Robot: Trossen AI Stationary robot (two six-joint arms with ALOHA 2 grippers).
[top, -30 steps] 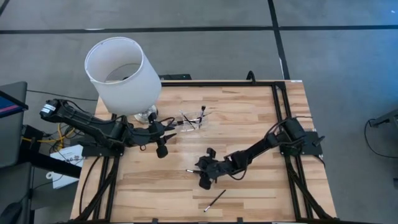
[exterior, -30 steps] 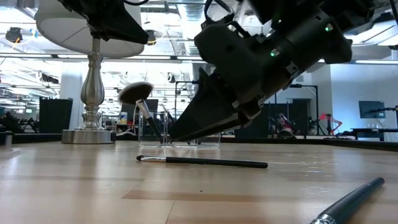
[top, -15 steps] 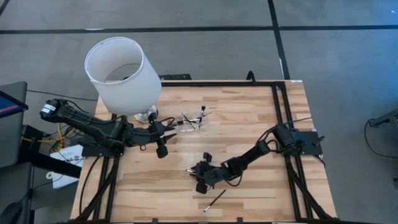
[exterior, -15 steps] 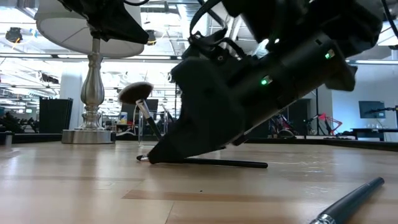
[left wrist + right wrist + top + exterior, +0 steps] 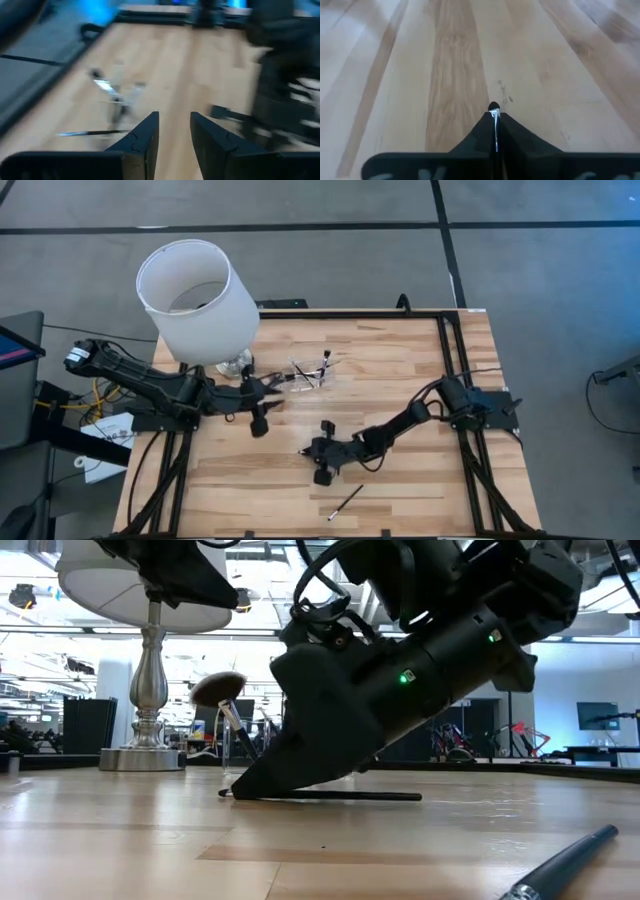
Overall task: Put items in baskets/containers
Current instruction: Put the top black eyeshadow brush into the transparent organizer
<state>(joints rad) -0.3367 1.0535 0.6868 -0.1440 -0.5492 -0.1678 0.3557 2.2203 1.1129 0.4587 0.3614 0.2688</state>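
The right pincer (image 5: 494, 131) is clamped on a makeup brush (image 5: 494, 120) flat on the tabletop (image 5: 400, 370), ready to lift it toward the clear holder (image 5: 308, 373) at eleven o'clock, beside which the left pincer (image 5: 172, 132) waits, narrowly parted.

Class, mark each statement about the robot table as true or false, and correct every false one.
1. The right gripper is closed on a makeup brush. True.
2. The lampshade lies tipped over in the table's middle. False: it stands upright near the table's far left corner.
3. Another brush lies loose near the table's front edge. True.
4. The left gripper holds a fan brush. False: its fingers are apart and empty, beside the clear holder.
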